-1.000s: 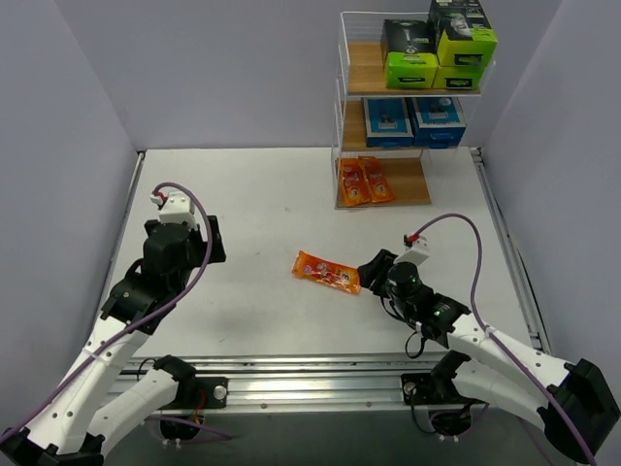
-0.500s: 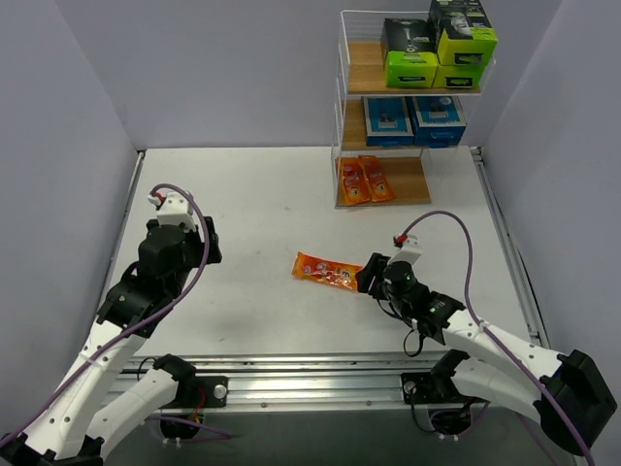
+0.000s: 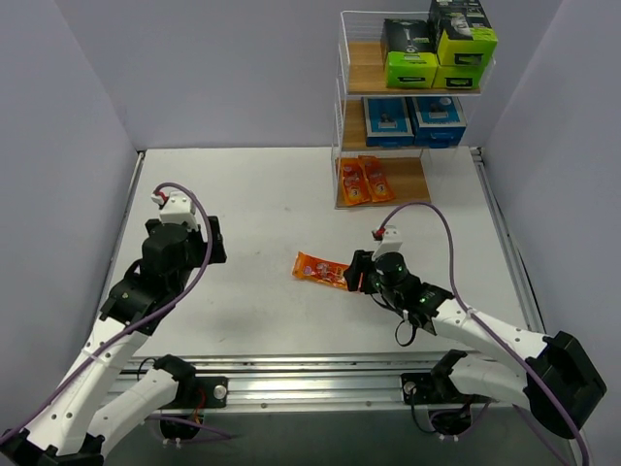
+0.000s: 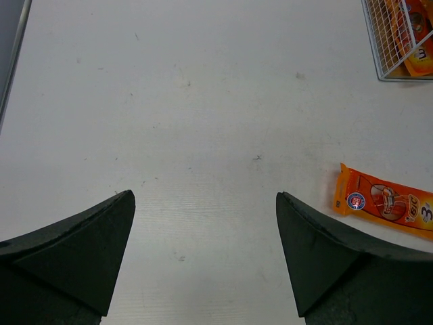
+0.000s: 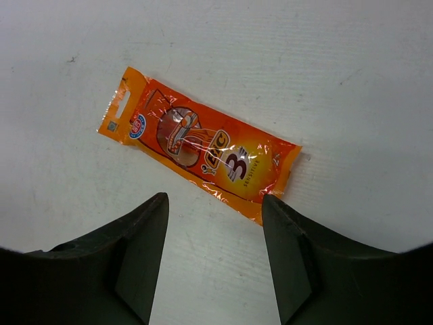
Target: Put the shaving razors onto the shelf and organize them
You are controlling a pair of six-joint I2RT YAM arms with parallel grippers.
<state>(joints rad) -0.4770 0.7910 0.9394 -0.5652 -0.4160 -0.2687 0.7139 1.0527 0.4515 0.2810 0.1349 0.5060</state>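
One orange razor packet (image 3: 320, 270) lies flat on the white table, in the right wrist view (image 5: 199, 145) and at the left wrist view's right edge (image 4: 385, 208). My right gripper (image 3: 355, 275) (image 5: 214, 200) is open just short of the packet's near end. Its right fingertip is at the packet's corner, and nothing is between the fingers. My left gripper (image 3: 213, 240) (image 4: 204, 195) is wide open and empty over bare table at the left. The shelf (image 3: 409, 181) at the back right holds black-and-lime boxes (image 3: 410, 53) on top, blue boxes (image 3: 388, 121) in the middle and two orange packets (image 3: 364, 180) at the bottom.
Grey walls close in the table on the left, back and right. A metal rail (image 3: 320, 374) runs along the near edge by the arm bases. The shelf's white wire corner (image 4: 389, 47) shows at the top right of the left wrist view.
My right gripper has moved left and forward up to the loose orange packet, its jaws a little wider. The left arm shifted slightly and came back to the same place.
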